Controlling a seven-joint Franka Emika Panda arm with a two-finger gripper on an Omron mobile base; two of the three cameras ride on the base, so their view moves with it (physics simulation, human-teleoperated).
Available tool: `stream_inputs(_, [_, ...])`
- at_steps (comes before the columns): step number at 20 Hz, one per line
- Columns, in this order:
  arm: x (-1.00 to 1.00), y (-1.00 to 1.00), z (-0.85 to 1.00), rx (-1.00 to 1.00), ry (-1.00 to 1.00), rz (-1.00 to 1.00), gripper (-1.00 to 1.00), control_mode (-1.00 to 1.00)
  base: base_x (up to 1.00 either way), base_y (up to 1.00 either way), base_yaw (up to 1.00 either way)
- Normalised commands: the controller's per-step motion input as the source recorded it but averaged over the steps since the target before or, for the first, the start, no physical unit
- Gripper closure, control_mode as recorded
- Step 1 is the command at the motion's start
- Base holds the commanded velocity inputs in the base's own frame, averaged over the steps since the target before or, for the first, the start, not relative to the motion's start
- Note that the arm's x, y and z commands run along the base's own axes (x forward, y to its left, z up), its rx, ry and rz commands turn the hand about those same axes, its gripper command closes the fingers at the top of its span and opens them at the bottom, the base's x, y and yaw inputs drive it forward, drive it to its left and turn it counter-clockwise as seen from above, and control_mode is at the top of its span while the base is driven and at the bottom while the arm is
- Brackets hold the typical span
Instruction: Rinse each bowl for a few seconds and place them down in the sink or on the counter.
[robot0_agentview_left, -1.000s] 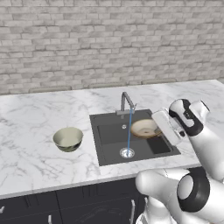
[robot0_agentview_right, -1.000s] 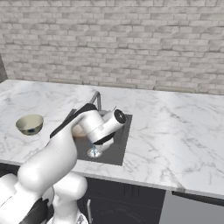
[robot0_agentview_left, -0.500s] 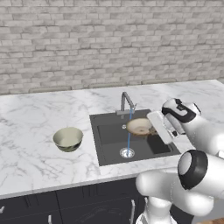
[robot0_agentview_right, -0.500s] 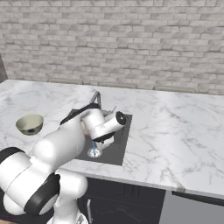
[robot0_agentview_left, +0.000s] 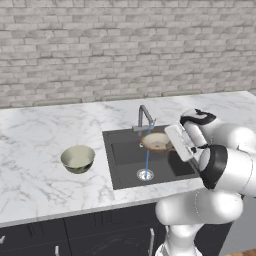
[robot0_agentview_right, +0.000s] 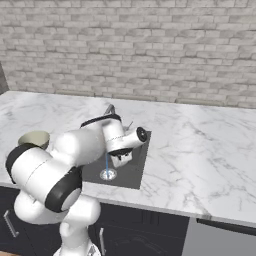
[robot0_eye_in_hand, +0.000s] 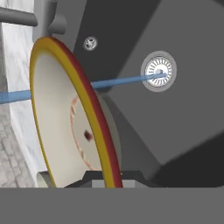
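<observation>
Marble desk (robot0_agentview_left: 35, 145) carries the green bowl (robot0_agentview_left: 78, 159), well left of the sink (robot0_agentview_left: 122, 155). Hand (robot0_agentview_left: 172, 142) is clamped on the tan bowl (robot0_agentview_left: 156, 141), held over the basin beside the water stream (robot0_agentview_left: 147, 159).

The arm covers the gripper's fingers and the near rim of the bowl (robot0_agentview_left: 156, 141) it carries. Seen from the hand, that bowl's lower edge runs off the picture. From the right, the arm hides most of the sink (robot0_agentview_right: 135, 172).
</observation>
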Motion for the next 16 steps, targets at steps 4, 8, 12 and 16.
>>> stream_inputs(4, [0.35, 0.0, -0.11, 0.03, 0.0, 0.01, 1.0, -1.0, 0.0, 0.0, 0.0])
stream_inputs(8, [0.35, 0.0, -0.14, 0.02, 0.0, 0.0, 1.0, -1.0, 0.0, 0.0, 0.0])
stream_inputs(12, [0.35, 0.0, -0.16, 0.01, 0.0, 0.0, 1.0, -1.0, 0.0, 0.0, 0.0])
stream_inputs(16, [0.22, -0.18, -0.06, 0.0, 0.0, 0.0, 1.0, -1.0, 0.0, 0.0, 0.0])
